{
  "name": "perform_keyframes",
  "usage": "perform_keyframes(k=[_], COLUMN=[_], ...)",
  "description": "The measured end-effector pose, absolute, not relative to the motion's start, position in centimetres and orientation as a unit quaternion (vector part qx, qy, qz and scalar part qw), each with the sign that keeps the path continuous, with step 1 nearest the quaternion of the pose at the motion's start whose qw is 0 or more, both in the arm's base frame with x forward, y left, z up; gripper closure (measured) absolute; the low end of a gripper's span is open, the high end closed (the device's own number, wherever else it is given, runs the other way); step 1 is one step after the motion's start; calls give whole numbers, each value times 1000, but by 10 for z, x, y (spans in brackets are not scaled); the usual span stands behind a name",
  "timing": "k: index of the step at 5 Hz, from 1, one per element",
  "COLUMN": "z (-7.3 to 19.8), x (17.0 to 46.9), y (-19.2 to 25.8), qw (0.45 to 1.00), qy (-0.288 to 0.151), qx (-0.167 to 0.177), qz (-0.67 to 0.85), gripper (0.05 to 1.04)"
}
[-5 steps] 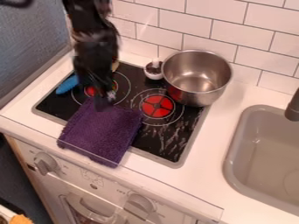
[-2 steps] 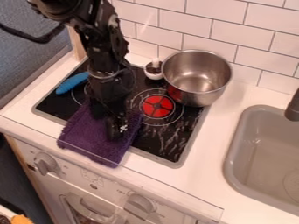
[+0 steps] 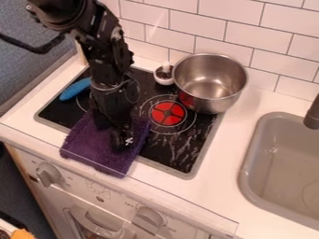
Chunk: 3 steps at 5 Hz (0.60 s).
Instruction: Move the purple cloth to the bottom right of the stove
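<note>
- We see the black robot arm (image 3: 111, 60) coming in from the upper left of the frame and hanging down over the left side of the stove (image 3: 181, 161), with a dark cable (image 3: 37, 48) looping off toward the left edge.
- We find the gripper (image 3: 122, 139) left of the frame's middle, pointing down over the purple cloth (image 3: 93, 147); we cannot tell how its jaws stand, nor whether they touch or grip the fabric.
- We see the purple cloth lying left of centre and a little below the middle of the frame, across the stove's front edge, its lowest corner reaching over the pale front border.
- Just right of the cloth's upper part, we see a red burner (image 3: 168, 114) ringed with thin pale circles.
- Above and right of that burner, we see a metal pot (image 3: 211, 86) standing upright, partly over the stove's right edge; just left of it is a small white dish (image 3: 163, 79) with dark contents.
- Left of the arm, we see a blue object (image 3: 74, 89) on the stove.
- At the right edge, we see a grey sink (image 3: 249, 172) set into the white counter (image 3: 227, 163), with a dark tap (image 3: 313, 114) above it.
- Along the top, we see a white tiled wall (image 3: 199, 23).
- At the lower left, we see two knobs (image 3: 48, 175) on the stove's front.
</note>
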<state>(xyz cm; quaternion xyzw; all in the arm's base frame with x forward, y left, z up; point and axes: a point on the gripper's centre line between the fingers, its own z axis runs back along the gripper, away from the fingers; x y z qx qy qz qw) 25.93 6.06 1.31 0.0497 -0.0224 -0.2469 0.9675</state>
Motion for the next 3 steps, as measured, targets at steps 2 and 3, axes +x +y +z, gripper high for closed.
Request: perform_keyframes(k=[2,3], z=[10,12], x=[259,266], y=[39,18], qw=[965,958], qy=[-40,-45], qx=[45,48], qz=[-253,-278], gripper=[83,83])
